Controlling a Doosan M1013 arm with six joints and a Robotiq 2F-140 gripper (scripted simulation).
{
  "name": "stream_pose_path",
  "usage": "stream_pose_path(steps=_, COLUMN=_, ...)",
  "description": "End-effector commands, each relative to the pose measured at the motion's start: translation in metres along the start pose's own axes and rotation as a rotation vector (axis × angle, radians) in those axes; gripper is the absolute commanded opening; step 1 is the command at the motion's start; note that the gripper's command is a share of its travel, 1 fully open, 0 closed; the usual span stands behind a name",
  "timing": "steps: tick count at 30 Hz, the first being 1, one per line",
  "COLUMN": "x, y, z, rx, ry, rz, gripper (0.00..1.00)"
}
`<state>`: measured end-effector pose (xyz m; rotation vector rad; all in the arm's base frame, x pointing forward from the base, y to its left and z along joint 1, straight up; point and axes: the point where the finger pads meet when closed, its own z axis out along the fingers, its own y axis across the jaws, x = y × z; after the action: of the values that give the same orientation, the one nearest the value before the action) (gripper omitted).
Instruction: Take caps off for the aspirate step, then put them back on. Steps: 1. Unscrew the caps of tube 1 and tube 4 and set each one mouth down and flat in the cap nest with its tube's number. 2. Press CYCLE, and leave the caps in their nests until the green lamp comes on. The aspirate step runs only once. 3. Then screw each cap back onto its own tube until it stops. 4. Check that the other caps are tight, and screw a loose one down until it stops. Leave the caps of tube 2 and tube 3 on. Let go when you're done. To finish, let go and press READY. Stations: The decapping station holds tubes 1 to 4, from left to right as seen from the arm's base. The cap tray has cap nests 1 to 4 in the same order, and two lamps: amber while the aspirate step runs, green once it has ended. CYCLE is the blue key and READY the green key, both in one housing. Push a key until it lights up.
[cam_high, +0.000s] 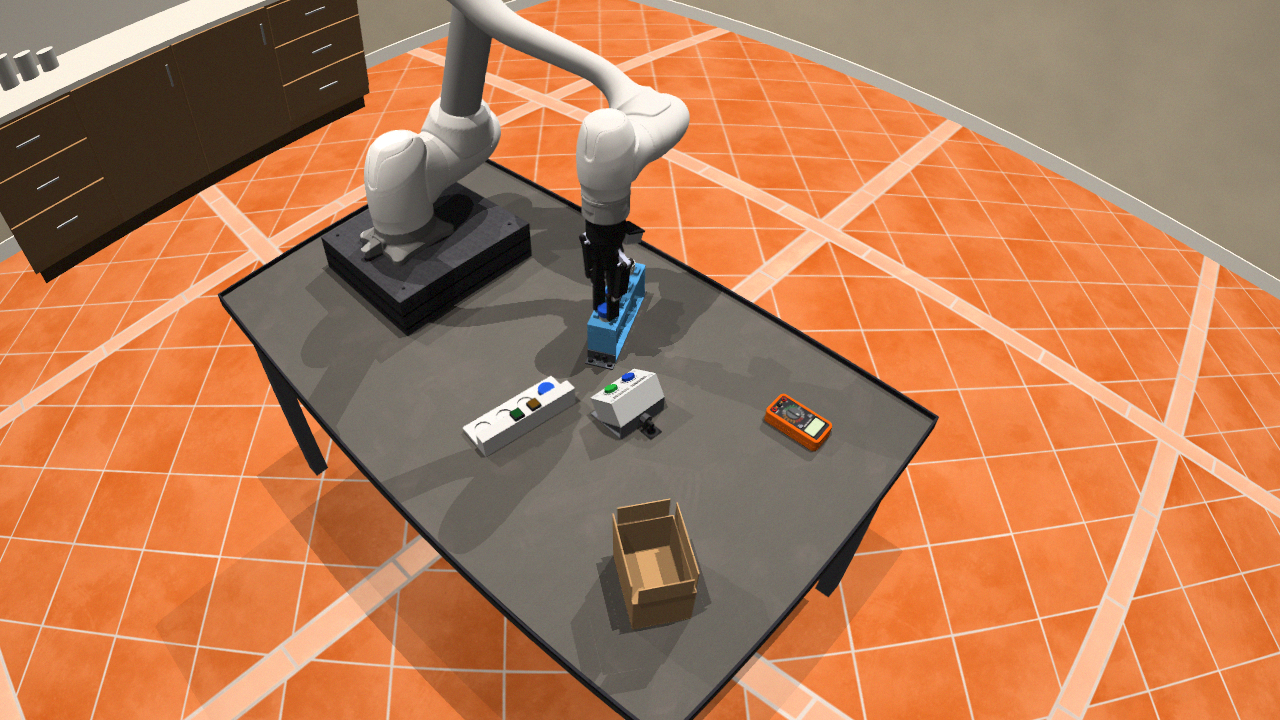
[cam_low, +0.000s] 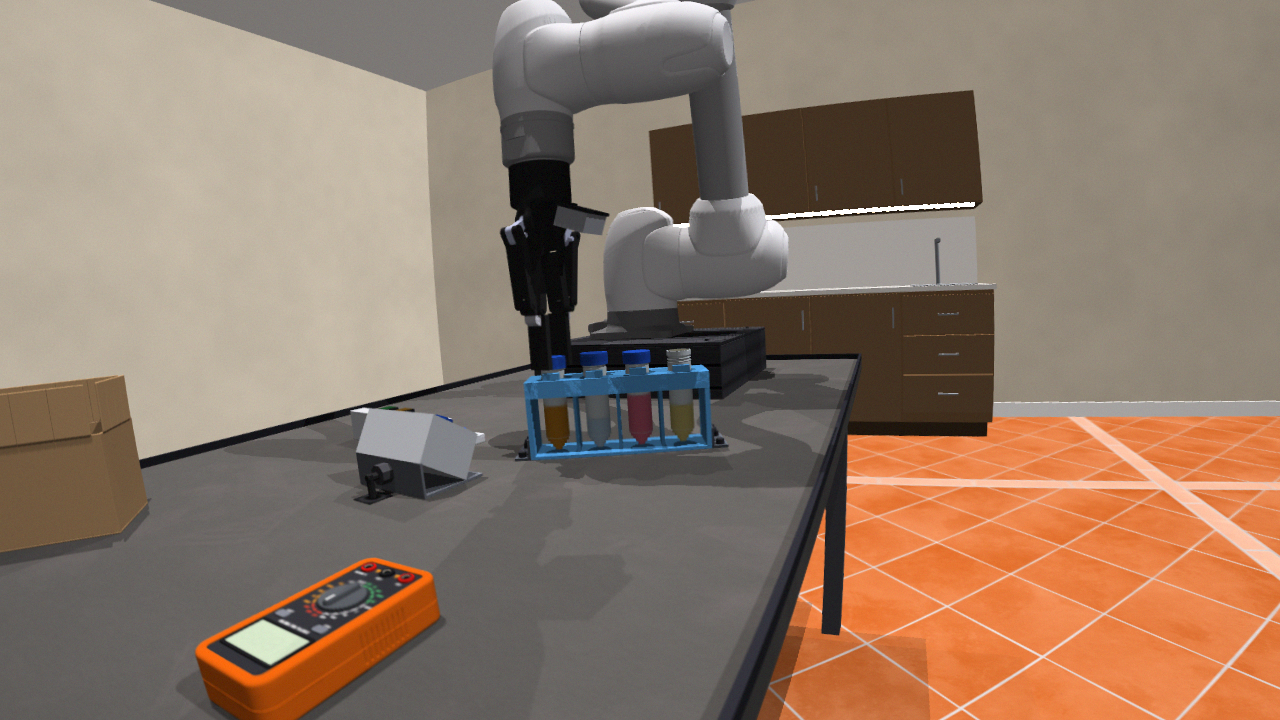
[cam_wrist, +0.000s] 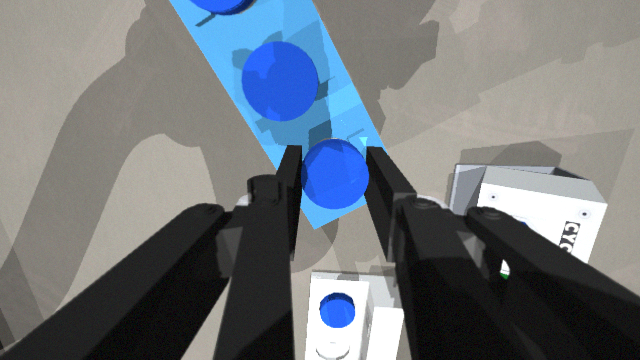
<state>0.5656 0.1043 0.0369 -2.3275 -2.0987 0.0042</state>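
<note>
Directly between the black two-finger gripper's (cam_wrist: 334, 150) fingertips sits the round blue screw cap (cam_wrist: 334, 172), at the bright blue tube rack's (cam_wrist: 350, 125) lower end, frame centre; the jaws, narrowed, seem to press both its sides.
</note>
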Motion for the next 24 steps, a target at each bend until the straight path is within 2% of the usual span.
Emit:
stream_pose_path(steps=1, x=0.0002, y=0.0005, z=-0.0007, rx=-0.001, ry=0.001, rz=0.000, gripper=0.30)
stream_pose_path(steps=11, x=0.0002, y=0.0005, z=-0.0007, rx=-0.001, ry=0.001, rz=0.000, gripper=0.30)
stream_pose_path(steps=18, x=0.0002, y=0.0005, z=-0.0008, rx=-0.001, ry=0.000, rz=-0.350, gripper=0.30)
stream_pose_path(steps=20, x=0.0002, y=0.0005, z=-0.0008, rx=-0.001, ry=0.000, rz=-0.350, gripper=0.30)
stream_pose_path(steps=24, x=0.0002, y=0.0005, z=-0.0008, rx=-0.001, ry=0.000, rz=-0.550, gripper=0.30)
